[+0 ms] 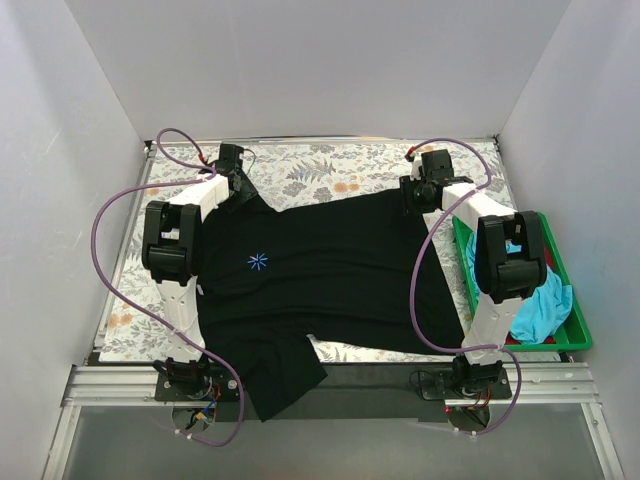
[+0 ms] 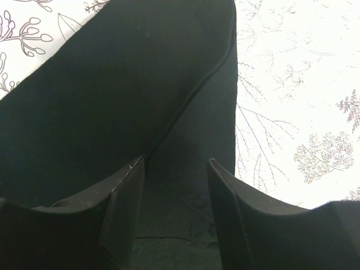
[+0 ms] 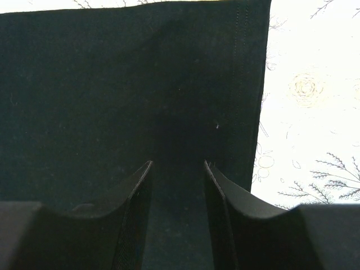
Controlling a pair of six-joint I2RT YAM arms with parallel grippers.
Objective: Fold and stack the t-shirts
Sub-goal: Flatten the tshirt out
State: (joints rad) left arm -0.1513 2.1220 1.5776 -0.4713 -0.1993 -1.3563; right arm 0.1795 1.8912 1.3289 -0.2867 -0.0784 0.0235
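Note:
A large black t-shirt (image 1: 330,265) with a small blue starburst mark (image 1: 258,262) lies spread flat across the table. One sleeve (image 1: 280,380) hangs over the near edge. My left gripper (image 1: 236,170) is down on the shirt's far left corner; in the left wrist view its jaws (image 2: 175,160) stand apart with black cloth and a seam (image 2: 191,95) between them. At the far right corner my right gripper (image 1: 420,190) rests near the hem; its jaws (image 3: 177,163) stand apart over flat black cloth (image 3: 112,84). A turquoise t-shirt (image 1: 545,305) lies crumpled in the tray.
A green plastic tray (image 1: 578,338) sits at the right edge of the table, beside the right arm. The tablecloth (image 1: 320,170) has a leaf print. White walls close in the left, far and right sides. Purple cables loop from both arms.

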